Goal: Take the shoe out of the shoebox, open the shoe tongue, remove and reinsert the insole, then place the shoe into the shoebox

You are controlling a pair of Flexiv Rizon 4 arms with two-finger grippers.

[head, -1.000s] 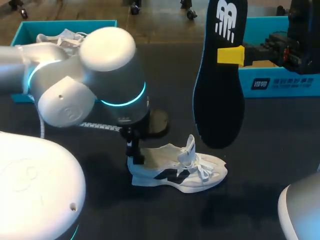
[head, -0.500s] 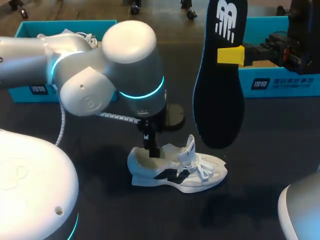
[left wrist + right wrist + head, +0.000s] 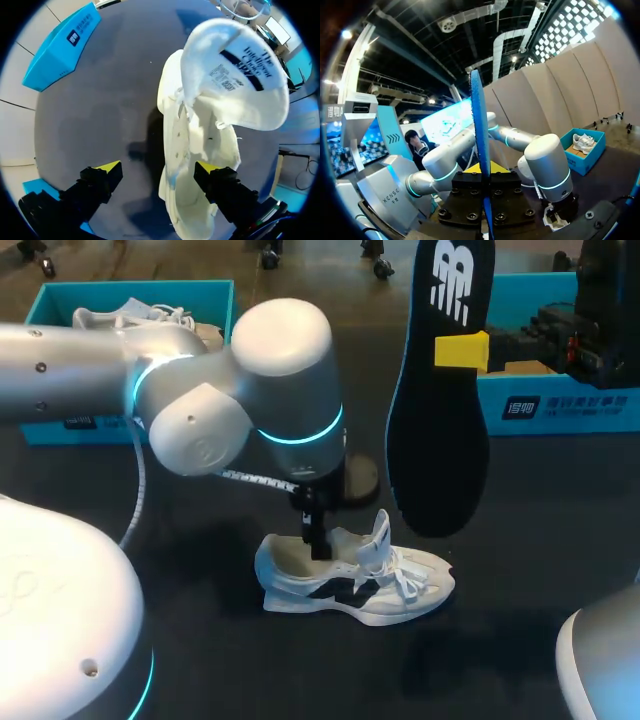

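A white shoe [image 3: 400, 592] with a black side mark lies on the dark table, its tongue [image 3: 378, 533] pulled up. My left gripper [image 3: 318, 538] points down at the shoe's heel opening. In the left wrist view this gripper [image 3: 157, 168] is open. One fingertip [image 3: 207, 168] sits inside the shoe [image 3: 200, 145] and the other stands outside over the table, with the shoe's side wall between them. The tongue [image 3: 235, 75] curls up ahead. My right gripper [image 3: 462, 351] is shut on the black insole [image 3: 440, 440], which hangs upright above the shoe's toe. The insole [image 3: 480, 150] shows edge-on between the right fingers.
A teal shoebox [image 3: 50, 300] at the back left holds a second white shoe [image 3: 130, 315]. Another teal box [image 3: 560, 405] stands at the back right behind my right arm. My left arm's big elbow [image 3: 285, 370] hangs over the table's middle.
My left arm has swung to the right, carrying its gripper from behind the heel to over the shoe's opening. The right arm and insole have stayed still.
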